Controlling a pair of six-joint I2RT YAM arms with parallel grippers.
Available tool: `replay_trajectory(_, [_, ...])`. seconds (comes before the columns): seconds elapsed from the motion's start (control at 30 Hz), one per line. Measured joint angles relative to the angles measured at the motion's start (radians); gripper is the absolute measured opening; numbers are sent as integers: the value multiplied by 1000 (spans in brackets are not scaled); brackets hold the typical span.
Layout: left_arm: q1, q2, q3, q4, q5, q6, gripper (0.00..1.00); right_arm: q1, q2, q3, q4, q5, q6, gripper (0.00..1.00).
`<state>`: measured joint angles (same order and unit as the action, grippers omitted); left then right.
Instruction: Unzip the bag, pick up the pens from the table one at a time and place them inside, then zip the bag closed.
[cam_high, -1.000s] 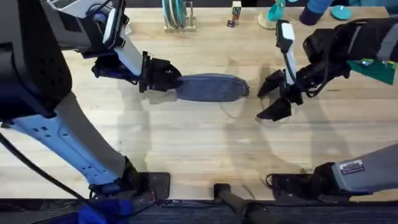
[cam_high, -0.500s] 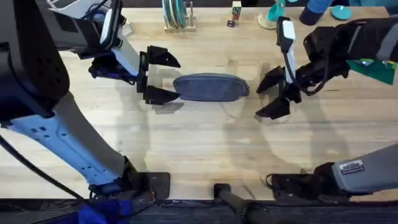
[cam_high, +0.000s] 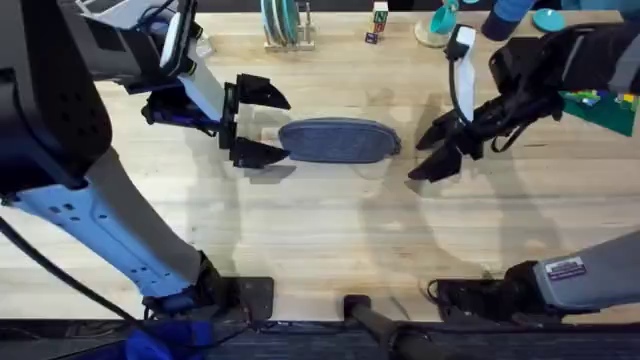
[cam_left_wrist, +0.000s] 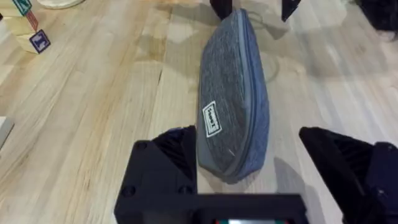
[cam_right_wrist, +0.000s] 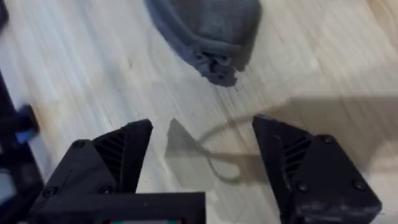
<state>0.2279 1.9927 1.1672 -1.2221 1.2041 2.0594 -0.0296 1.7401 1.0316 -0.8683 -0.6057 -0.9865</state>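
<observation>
Lying zipped on the table (cam_high: 320, 240), one bag (cam_high: 338, 140), two end effectors wide apart, left (cam_high: 262, 122), right (cam_high: 432, 153).

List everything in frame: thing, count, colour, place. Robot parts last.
Blue-grey heathered fabric pouch: 1, blue-grey, lying at mid-table between the two grippers, small white label on its side, zipper looks closed.
Light wooden plank table: 1, pale wood, under everything.
Rack with teal and white rings: 1, at the far edge.
Small lettered blocks: a couple, far edge, right of the rack.
Teal items: several, far right corner, too blurred to name.
Green object: 1, right edge, partly hidden behind the right arm.
Left gripper: 1, black, open, at the pouch's left end.
Right gripper: 1, black, open, off the pouch's right end.
</observation>
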Motion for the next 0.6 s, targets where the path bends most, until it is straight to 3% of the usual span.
replay_trajectory(0.27, [33,0,94,-156,-32,0,996,-11,-34,34,-92,85,201,996])
replay_trajectory(0.6, [118,-15,241,-389,-138,-3,997,-13,-144,71,-195,115,281,996])
